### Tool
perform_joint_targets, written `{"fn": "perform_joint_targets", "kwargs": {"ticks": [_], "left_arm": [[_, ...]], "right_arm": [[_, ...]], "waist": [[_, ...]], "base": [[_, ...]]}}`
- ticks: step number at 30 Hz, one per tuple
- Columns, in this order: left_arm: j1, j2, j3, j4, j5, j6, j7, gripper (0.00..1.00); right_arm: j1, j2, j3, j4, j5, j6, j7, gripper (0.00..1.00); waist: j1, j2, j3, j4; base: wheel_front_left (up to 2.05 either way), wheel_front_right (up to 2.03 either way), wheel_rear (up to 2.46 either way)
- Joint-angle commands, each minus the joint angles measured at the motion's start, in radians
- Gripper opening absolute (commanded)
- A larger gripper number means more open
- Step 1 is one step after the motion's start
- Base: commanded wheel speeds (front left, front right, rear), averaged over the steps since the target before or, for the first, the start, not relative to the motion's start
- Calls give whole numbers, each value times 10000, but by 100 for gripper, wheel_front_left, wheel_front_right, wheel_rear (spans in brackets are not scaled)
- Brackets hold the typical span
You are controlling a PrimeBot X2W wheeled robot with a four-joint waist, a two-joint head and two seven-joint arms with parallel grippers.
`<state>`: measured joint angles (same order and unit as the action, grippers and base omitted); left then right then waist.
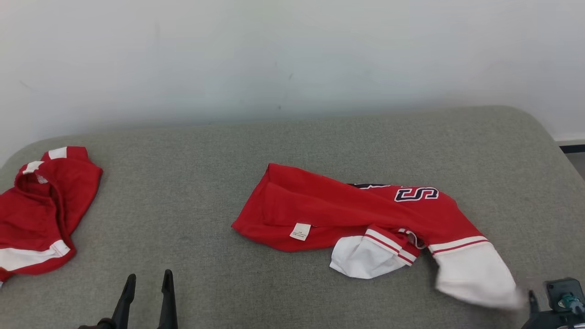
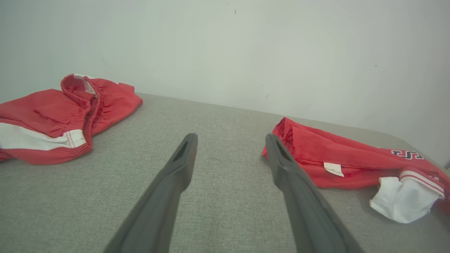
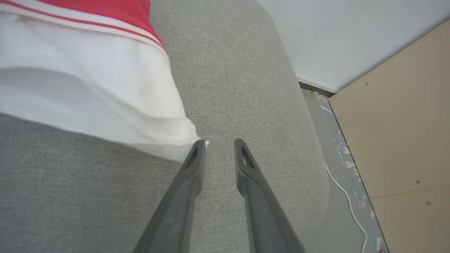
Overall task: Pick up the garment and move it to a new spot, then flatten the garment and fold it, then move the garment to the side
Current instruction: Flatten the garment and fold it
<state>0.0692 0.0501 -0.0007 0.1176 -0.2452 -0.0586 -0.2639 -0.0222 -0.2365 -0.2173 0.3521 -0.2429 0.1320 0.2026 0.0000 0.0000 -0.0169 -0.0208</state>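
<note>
Right pincer (image 3: 219,147) stands parted and empty, one finger just beside the garment's (image 1: 347,210) white sleeve (image 3: 88,88), apparently leaving the cloth free on the bench (image 1: 205,183). Left pincer (image 2: 230,140), wide open, waits left of the garment; shorts (image 1: 41,205) lie further left.

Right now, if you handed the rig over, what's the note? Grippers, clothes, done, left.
Left gripper: open, empty, over bare table, short of the shirt.
Right gripper: open, empty, tips beside the shirt's white sleeve.
Clothes: shirt crumpled right of centre; shorts bunched at the table's left edge.
Done: shirt seems set down at its spot.
Left: flatten, fold, move aside.
</note>
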Motion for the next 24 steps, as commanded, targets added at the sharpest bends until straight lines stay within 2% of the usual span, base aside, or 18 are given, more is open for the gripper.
{"fn": "perform_joint_targets", "kwargs": {"ticks": [1,5,9,17,24], "left_arm": [[45,4,6,9,-35,49,-8,100],[175,4,-20,-13,-44,51,-8,100],[268,4,45,-73,-63,114,-8,100],[528,2,110,-164,-112,201,-8,100],[690,2,-17,-40,-106,219,-8,100]], "right_arm": [[-60,4,-35,41,134,-25,-34,100],[-191,138,-249,-71,641,-25,-555,100],[-286,421,-170,-559,1523,-25,-1586,100],[-371,915,1366,-1281,3352,-25,-3474,100],[103,989,2319,-1600,3335,-25,-3980,100]], "waist": [[0,0,-51,41],[0,0,-176,107],[0,0,-282,64],[0,0,-489,-73],[0,0,-654,7]], "base": [[0,0,0],[0,0,0],[0,0,0],[0,0,0],[0,0,0]]}}
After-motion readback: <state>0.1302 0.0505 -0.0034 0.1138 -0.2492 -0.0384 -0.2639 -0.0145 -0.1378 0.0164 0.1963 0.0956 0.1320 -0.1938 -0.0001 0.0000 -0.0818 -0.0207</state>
